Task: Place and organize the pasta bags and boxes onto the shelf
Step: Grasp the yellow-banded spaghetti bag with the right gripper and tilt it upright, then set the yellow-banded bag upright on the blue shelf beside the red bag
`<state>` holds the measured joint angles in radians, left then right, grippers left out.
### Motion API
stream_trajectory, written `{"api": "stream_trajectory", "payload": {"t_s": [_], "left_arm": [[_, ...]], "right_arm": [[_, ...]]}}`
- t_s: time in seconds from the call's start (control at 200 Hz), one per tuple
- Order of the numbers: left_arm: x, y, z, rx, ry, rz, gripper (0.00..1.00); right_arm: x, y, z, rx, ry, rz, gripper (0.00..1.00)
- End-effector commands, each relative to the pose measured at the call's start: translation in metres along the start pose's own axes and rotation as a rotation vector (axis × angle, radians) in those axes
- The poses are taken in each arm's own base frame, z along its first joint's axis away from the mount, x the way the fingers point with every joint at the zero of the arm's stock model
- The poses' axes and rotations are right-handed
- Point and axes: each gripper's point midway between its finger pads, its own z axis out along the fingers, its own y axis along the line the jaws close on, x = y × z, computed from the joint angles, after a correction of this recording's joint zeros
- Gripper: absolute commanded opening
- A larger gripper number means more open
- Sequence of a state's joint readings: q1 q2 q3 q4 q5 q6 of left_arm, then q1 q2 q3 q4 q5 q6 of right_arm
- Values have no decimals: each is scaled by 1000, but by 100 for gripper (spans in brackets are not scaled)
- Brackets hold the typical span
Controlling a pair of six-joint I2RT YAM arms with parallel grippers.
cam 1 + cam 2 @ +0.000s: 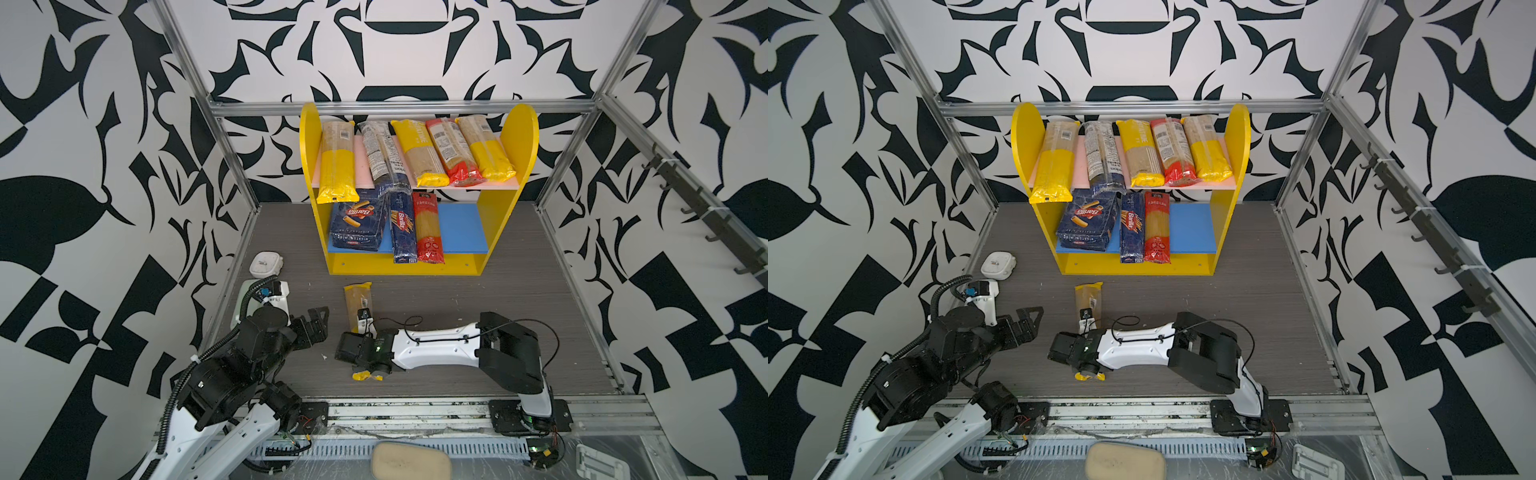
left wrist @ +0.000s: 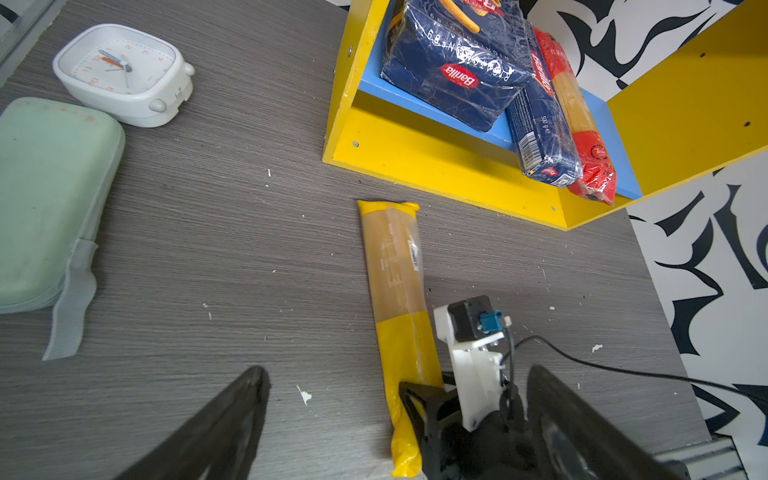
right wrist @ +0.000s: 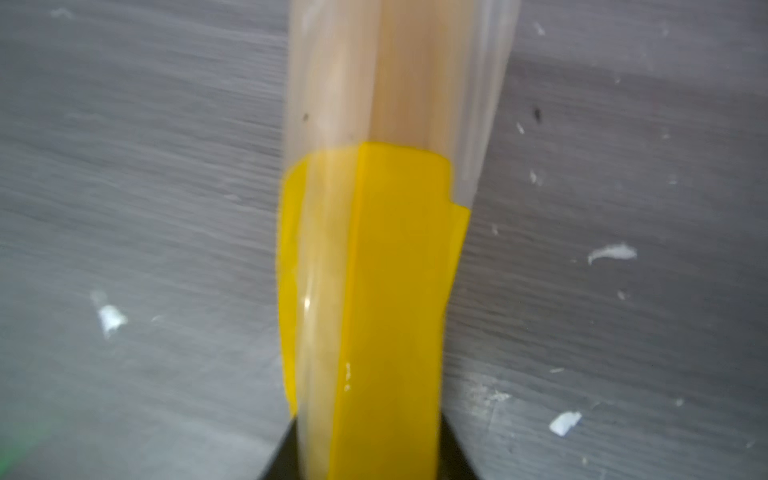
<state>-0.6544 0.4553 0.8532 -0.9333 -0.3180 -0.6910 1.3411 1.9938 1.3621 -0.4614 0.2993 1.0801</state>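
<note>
**Q:** Largest surface?
**A:** Grey wood-grain table (image 1: 519,316), framed in aluminium on left, right and lower edges. Broad bare stretch at centre right of both top views.

**Q:** Next in size?
**A:** Shelf (image 1: 524,137), upper centre, at far edge of table. Five bags (image 1: 337,166) side by side on pink upper board (image 1: 494,183), front ends of the left two past its edge, leftmost furthest. On blue lower board (image 1: 461,226): rigatoni block (image 1: 357,224) at left, then spaghetti pack (image 1: 402,230) and red-ended bag (image 1: 429,232) touching, both overhanging the front edge. Right part of that board bare.

**Q:** Off the shelf?
**A:** One yellow-ended bag (image 1: 358,300), flat on table at lower centre, lengthwise toward shelf.

**Q:** Grippers?
**A:** Right gripper (image 3: 368,453) clenched on that bag's near yellow end. Left gripper (image 1: 318,325) released, jaws spread wide, grasping nothing, left of bag and apart from it.

**Q:** Smallest items?
**A:** Pale green case (image 2: 50,199) and white clock (image 1: 266,264), just beside each other near table's left edge.
</note>
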Motion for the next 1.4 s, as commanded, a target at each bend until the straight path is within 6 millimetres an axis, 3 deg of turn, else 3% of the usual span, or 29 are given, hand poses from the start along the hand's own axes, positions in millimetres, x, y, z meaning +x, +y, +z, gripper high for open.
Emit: {"api": "stream_trajectory", "payload": {"t_s": [0.0, 0.435, 0.71, 1.065, 1.395], "left_arm": [[-4, 2, -8, -6, -13, -3, 99], [-4, 2, 1, -38, 9, 0, 99], [-4, -5, 17, -57, 39, -2, 99], [-14, -46, 54, 26, 96, -10, 99], [-20, -66, 73, 57, 115, 11, 99]], "right_arm": [[37, -28, 6, 45, 117, -20, 1], [13, -51, -66, -202, -13, 58, 0], [-8, -115, -134, -216, -157, 120, 0], [-26, -199, -216, -147, -351, 164, 0], [-59, -226, -261, -44, -482, 139, 0]]}}
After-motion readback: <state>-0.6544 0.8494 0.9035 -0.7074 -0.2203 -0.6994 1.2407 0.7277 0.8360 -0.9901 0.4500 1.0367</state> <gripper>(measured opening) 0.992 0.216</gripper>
